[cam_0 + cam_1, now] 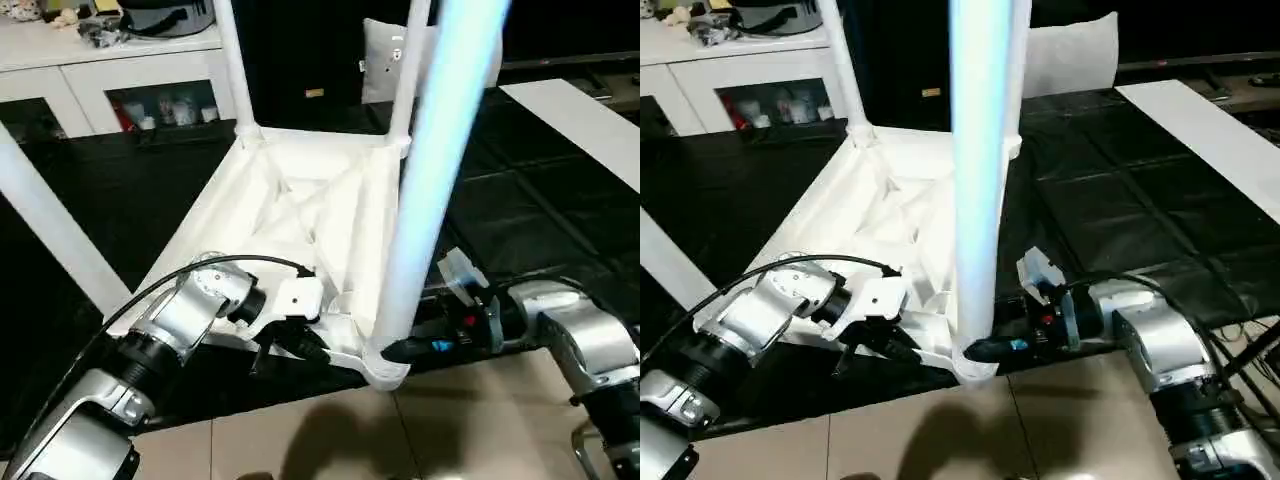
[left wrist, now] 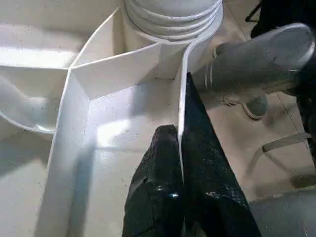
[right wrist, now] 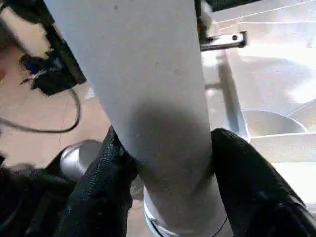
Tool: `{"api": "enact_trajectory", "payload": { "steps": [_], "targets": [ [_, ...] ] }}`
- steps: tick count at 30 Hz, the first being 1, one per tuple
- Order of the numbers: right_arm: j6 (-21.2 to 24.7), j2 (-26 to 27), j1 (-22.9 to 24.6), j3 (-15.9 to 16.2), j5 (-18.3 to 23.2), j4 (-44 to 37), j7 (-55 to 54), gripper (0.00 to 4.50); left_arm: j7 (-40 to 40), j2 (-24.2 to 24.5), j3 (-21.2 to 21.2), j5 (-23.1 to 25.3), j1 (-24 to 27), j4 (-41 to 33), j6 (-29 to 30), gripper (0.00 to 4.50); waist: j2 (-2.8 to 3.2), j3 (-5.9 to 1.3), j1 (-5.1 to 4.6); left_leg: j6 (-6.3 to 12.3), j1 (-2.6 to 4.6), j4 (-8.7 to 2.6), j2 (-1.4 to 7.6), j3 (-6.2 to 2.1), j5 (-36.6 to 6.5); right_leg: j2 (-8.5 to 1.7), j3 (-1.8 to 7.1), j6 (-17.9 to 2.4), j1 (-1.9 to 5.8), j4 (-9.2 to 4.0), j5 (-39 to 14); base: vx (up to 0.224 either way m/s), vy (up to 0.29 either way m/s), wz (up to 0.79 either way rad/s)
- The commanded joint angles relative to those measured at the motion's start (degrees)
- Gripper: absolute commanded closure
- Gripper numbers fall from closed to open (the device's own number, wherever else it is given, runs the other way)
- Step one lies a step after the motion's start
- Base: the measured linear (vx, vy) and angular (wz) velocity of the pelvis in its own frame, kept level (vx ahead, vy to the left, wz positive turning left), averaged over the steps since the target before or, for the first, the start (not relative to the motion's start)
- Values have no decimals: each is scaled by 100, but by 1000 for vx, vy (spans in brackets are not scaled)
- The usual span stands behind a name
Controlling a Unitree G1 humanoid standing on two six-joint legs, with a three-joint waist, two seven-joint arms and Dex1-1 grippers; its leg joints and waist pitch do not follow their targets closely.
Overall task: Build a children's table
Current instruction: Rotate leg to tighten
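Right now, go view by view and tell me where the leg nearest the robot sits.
Left eye view: the near leg rises right of centre from the table's front corner.
Right eye view: it stands at centre.
Left wrist view: its ribbed base sits in the socket, beyond the left gripper pinching the rim.
Right wrist view: it runs between the right gripper fingers.
Shared landmark: the corner socket.

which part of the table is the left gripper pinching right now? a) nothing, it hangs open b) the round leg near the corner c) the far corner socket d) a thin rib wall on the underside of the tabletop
d: in the left wrist view the left gripper has its two black fingers shut on either side of a thin upright rib wall of the upturned tabletop, just beside the corner socket holding the near leg.
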Motion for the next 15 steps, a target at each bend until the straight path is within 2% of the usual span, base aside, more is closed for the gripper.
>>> {"api": "enact_trajectory", "payload": {
  "steps": [1,3,6,7,8,9,10,11,12,13,14,15],
  "targets": [
    [107,133,-104,-88,90,-79,-312,242,-79,-255,-213,-221,75,-186,56,450,-145,-326,-37,388,-35,-465,275,-61,-937,-357,314,-414,336,-500,-3041,0,0,0],
    [107,133,-104,-88,90,-79,-312,242,-79,-255,-213,-221,75,-186,56,450,-151,-317,-74,369,-40,-464,261,-67,-1032,-349,297,-311,334,-531,-3212,0,0,0],
    [101,224,-96,-124,33,-81,-514,244,1,-285,-178,-230,84,-206,170,450,-154,-318,-120,380,-38,-461,255,-72,-1078,-342,289,-269,323,-546,-3251,0,0,0],
    [292,819,-210,-347,-260,82,-1826,245,705,-626,77,-227,62,-143,628,450,-104,-316,-141,362,-38,-463,256,-79,-1059,-341,292,-301,317,-535,-3192,0,0,0],
    [424,1198,-285,-489,-444,186,-2661,246,1156,-846,240,-226,47,-100,917,450,-108,-296,-197,296,-50,-470,266,-64,-1067,-320,295,-331,297,-534,-3156,0,0,0],
    [560,1656,-379,-673,-608,354,-3609,246,1689,-1133,432,-233,14,-43,1236,450,-145,-289,-336,58,-71,-438,194,-95,-1200,-309,177,-172,323,-589,-3501,0,0,0],
    [556,2040,-457,-824,-728,555,-4390,246,2168,-1390,588,-206,-37,25,1484,450,-138,-284,-402,14,-77,-418,169,-106,-1270,-312,128,-84,323,-611,-3650,0,0,0],
    [511,2249,-499,-917,-735,699,-4766,247,2436,-1533,670,-181,-79,79,1591,450,-112,-276,-553,-58,-107,-401,162,-143,-1424,-319,47,76,332,-668,-3845,0,0,0],
    [432,2382,-535,-935,-764,813,-5024,248,2627,-1642,731,-160,-111,122,1657,450,-86,-288,-629,-49,-76,-381,155,-163,-1556,-321,-6,140,329,-711,-3890,0,0,0],
    [363,2438,-561,-915,-841,882,-5192,248,2762,-1714,785,-159,-132,161,1680,450,0,-323,-805,88,-94,-409,214,-198,-1778,-349,-55,173,400,-733,-3557,0,0,0],
    [363,2438,-561,-915,-841,882,-5192,248,2762,-1714,785,-159,-132,161,1680,450,0,-323,-805,88,-94,-409,214,-198,-1778,-349,-55,173,400,-733,-3557,0,0,0],
    [293,2508,-595,-906,-860,969,-5295,248,2943,-1805,868,-172,-161,222,1692,450,-14,-350,-919,214,-170,-447,259,-217,-1693,-368,-2,-49,437,-673,-2926,0,0,0]
  ]
}}
